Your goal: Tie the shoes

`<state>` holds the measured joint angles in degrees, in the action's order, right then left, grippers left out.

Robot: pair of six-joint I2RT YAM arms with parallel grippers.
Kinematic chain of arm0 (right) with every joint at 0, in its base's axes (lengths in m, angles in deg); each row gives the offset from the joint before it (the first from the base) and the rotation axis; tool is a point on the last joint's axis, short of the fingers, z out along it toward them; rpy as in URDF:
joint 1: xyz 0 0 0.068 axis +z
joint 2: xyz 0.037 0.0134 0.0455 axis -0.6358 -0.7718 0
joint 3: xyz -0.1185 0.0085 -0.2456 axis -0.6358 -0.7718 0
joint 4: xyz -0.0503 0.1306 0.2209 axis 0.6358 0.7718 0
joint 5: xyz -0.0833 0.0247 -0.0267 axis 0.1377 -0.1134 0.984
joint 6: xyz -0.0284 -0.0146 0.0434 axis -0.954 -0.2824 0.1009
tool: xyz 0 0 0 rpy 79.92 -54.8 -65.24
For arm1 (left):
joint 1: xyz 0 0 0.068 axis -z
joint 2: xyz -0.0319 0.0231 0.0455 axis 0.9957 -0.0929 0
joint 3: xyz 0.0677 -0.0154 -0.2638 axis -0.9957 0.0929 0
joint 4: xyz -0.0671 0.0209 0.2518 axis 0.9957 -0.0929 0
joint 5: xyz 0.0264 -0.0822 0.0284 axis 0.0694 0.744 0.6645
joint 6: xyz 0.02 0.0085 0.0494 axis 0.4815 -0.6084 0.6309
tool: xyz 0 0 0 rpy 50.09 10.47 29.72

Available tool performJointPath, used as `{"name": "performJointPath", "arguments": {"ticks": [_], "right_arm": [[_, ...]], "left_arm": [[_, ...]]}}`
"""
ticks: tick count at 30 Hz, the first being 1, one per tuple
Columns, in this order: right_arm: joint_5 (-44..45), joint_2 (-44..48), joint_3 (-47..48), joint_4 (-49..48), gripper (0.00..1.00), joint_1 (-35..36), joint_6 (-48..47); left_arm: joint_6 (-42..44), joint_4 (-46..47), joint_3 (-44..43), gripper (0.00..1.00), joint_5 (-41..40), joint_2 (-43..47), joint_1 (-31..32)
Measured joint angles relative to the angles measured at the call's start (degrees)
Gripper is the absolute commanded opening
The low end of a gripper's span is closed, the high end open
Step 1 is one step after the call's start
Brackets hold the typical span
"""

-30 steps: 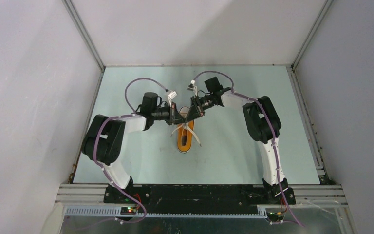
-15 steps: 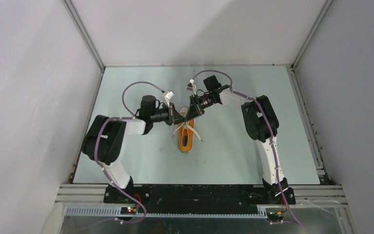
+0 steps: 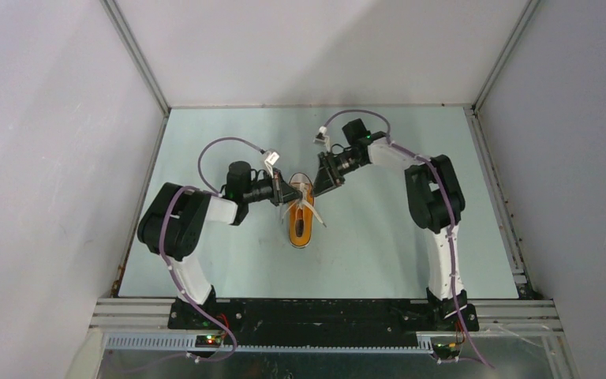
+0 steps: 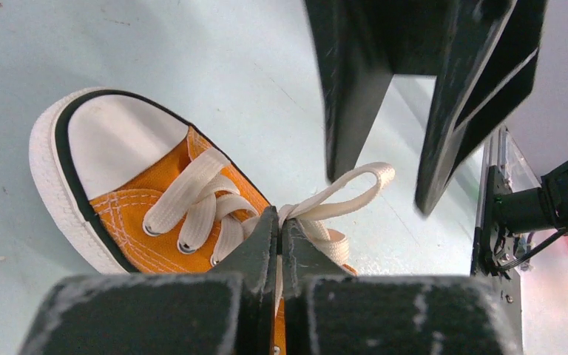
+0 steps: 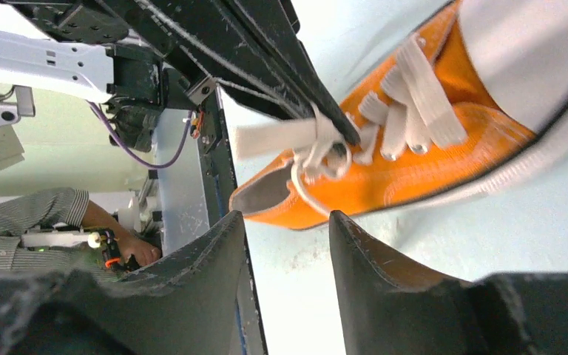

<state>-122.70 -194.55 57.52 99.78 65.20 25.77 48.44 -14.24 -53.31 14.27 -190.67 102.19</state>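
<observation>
A small orange shoe (image 3: 301, 225) with a white toe cap lies mid-table, toe toward the far wall. My left gripper (image 3: 293, 192) is at its laces. In the left wrist view this gripper (image 4: 279, 222) is shut on a white lace beside the shoe (image 4: 129, 207), and a flat lace loop (image 4: 347, 188) sticks out past its tips. My right gripper (image 3: 316, 185) hangs just right of the shoe's toe end. In its own view it (image 5: 286, 218) stands open and holds nothing, short of the shoe (image 5: 429, 170) and the lace loop (image 5: 274, 138).
The pale green table (image 3: 229, 260) is boxed in by grey walls on three sides. A metal rail (image 3: 323, 312) carries both arm bases at the near edge. A person's hand (image 5: 129, 251) shows beyond the table edge in the right wrist view.
My right gripper has gone from shut to open and has drawn back to the right, away from the laces. The left gripper stays shut on the lace and has shifted slightly.
</observation>
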Motion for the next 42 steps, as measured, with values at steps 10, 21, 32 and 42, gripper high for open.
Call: {"name": "performJointPath", "arguments": {"ticks": [10,21,32,42], "right_arm": [[9.2,2.1,-0.3,3.3,0.19,-3.9,-3.6],[14.8,-4.6,6.6,2.2,0.20,2.5,-3.8],[10.5,-4.6,5.9,-0.2,0.36,2.6,-1.1],[8.9,-4.8,5.3,-1.6,0.40,2.1,1.2]], "left_arm": [[0.3,0.8,0.0,0.00,0.1,-0.3,0.0],[2.7,-1.8,0.0,0.00,0.1,0.7,0.0],[3.1,-2.2,0.0,0.00,0.5,1.1,0.0],[3.0,-2.7,0.0,0.00,1.1,1.4,-0.2]]}}
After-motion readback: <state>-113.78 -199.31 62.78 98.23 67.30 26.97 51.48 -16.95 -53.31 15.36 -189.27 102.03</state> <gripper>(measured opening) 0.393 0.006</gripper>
